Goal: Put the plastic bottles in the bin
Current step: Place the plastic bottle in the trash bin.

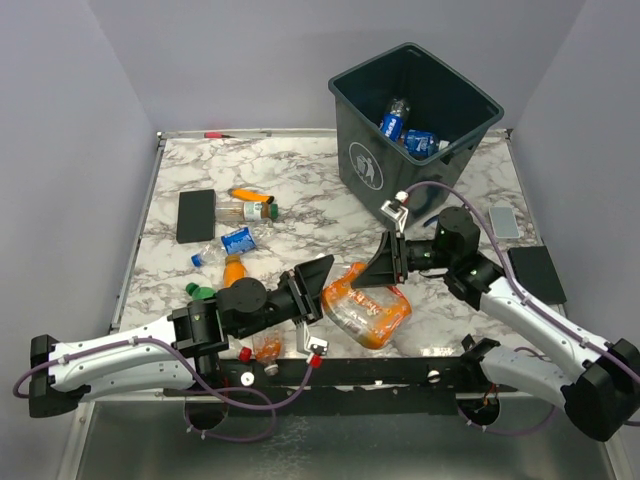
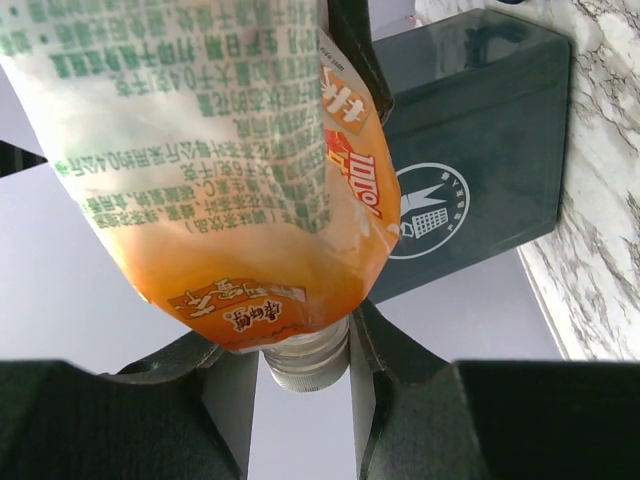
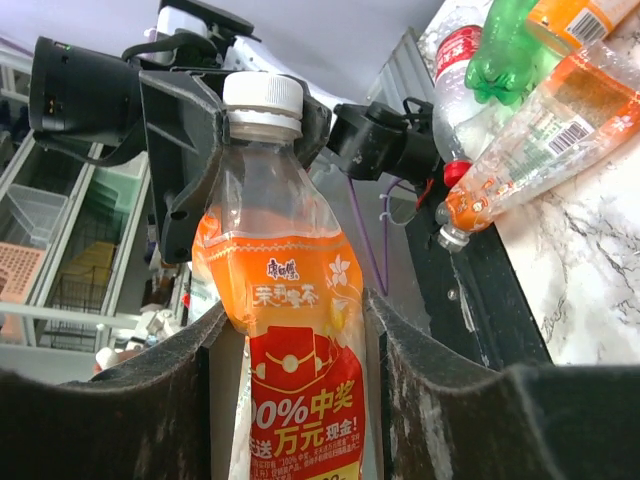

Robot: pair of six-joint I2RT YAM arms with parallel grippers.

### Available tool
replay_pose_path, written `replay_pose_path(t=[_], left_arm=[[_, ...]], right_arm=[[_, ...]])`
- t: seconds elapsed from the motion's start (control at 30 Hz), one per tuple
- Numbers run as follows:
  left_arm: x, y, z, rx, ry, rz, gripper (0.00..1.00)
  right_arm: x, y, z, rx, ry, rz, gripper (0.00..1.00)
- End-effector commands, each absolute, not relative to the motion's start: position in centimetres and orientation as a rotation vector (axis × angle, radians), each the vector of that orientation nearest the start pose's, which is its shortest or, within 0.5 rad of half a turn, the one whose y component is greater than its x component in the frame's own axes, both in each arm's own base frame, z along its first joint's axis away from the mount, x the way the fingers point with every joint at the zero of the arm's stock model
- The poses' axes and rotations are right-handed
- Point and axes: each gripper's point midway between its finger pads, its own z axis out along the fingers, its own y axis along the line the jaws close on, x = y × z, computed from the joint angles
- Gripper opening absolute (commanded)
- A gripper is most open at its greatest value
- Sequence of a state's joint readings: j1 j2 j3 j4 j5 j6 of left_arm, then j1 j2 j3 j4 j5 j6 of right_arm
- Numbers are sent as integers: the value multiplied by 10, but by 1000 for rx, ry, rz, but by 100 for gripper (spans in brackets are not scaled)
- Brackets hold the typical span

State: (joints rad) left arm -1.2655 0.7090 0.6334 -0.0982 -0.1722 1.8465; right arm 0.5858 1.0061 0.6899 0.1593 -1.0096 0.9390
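A crumpled orange-labelled plastic bottle (image 1: 365, 305) hangs above the table's front middle, between both arms. My left gripper (image 1: 322, 280) is shut on its white-capped neck (image 2: 305, 365). The bottle's body (image 3: 290, 330) stands between the fingers of my right gripper (image 3: 293, 310), which press its sides. The dark green-grey bin (image 1: 370, 165) stands at the back right, with two blue-labelled bottles (image 1: 395, 120) inside. Several more bottles (image 1: 250, 212) lie at the left of the table, and one (image 1: 268, 345) lies by the front edge.
A flat black pad (image 1: 196, 215) lies at the left, another black pad (image 1: 535, 272) and a grey slab (image 1: 505, 222) at the right. Walls close in the table on three sides. The bin's logo side (image 2: 430, 210) faces the left wrist.
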Motion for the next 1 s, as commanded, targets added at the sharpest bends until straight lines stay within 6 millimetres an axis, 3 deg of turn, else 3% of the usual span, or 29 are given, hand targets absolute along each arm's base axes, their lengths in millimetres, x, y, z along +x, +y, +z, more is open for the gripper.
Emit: replay_pose_path(t=[0.0, 0.17, 0.2, 0.23, 0.27, 0.3, 0.47, 0.63, 0.8, 0.97], left_arm=[[162, -267, 290, 1797, 163, 607, 0], [163, -268, 291, 1795, 183, 597, 1], [163, -268, 289, 1801, 188, 592, 11], [163, -269, 288, 1804, 194, 587, 31], [164, -269, 288, 1802, 205, 580, 88], [165, -269, 286, 1803, 222, 574, 98], [169, -266, 283, 1776, 314, 541, 99], [173, -255, 289, 1658, 436, 493, 99], [172, -247, 283, 1574, 509, 437, 99], [171, -240, 282, 1520, 540, 409, 99]], right_arm=[[106, 281, 280, -681, 1987, 2020, 41], [104, 280, 280, -714, 1977, 2024, 25], [104, 280, 282, -719, 1968, 2017, 23], [105, 280, 285, -727, 1961, 2006, 22], [105, 280, 288, -739, 1949, 1989, 21], [106, 280, 289, -746, 1947, 1967, 21], [111, 273, 297, -741, 1947, 1792, 19], [111, 259, 326, -751, 1864, 1611, 18], [112, 247, 354, -756, 1817, 1473, 17], [120, 241, 364, -754, 1812, 1374, 15]])
